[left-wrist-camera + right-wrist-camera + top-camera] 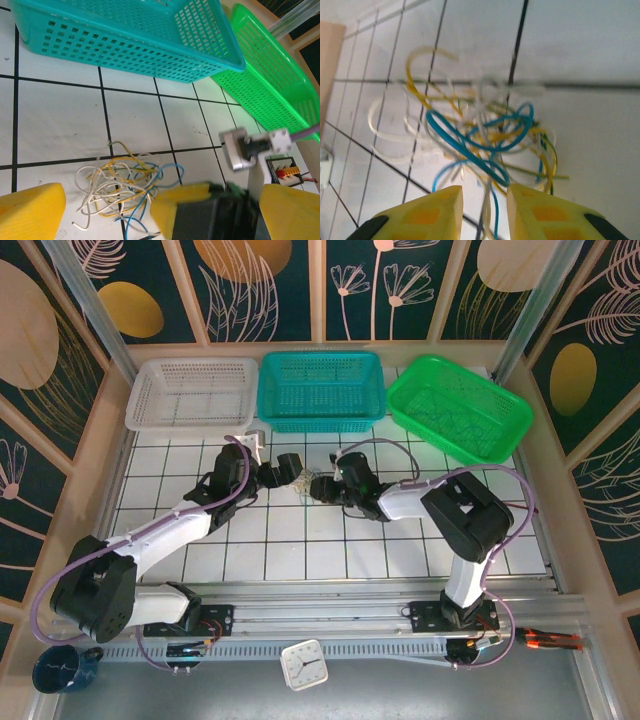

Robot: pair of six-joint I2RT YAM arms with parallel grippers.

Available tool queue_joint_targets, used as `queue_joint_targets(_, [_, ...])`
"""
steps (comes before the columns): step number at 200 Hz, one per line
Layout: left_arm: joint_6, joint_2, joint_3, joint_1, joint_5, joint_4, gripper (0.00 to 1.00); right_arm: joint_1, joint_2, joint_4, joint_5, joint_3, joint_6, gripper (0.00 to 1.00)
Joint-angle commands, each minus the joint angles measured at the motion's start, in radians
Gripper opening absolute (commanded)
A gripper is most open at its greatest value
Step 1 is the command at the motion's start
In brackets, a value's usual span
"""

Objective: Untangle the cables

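Right gripper [485, 197] is nearly closed, a slim gap showing, with strands of the cables [480, 135] threading between its fingers. Left gripper [289, 469] hangs wide open beside the tangle.

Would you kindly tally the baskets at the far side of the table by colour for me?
White basket: 1
Teal basket: 1
Green basket: 1
Total: 3

No text can be read (clock [302, 664] face too small)
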Motion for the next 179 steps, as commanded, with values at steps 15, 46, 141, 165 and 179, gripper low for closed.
queue_joint_targets(15, [0.012,0.002,0.001,0.007,0.016,-0.003,0.99,0.038,-0.135,0.022,0.012,-0.088,0.04,0.31])
queue_joint_targets(46, [0.002,-0.009,-0.02,0.006,0.022,0.004,0.99,0.038,-0.274,-0.066,0.078,-0.114,0.026,0.38])
queue_joint_targets(141, [-0.028,-0.001,-0.073,0.006,0.027,0.051,0.99,-0.037,-0.33,-0.259,0.143,0.0,-0.136,0.51])
queue_joint_targets(165, [-0.033,0.001,-0.087,0.007,0.013,0.058,0.99,-0.048,-0.277,-0.251,0.096,0.012,-0.149,0.51])
queue_joint_targets(179, [-0.034,0.0,-0.093,0.006,0.011,0.06,0.99,-0.038,-0.256,-0.225,0.06,0.005,-0.14,0.5])
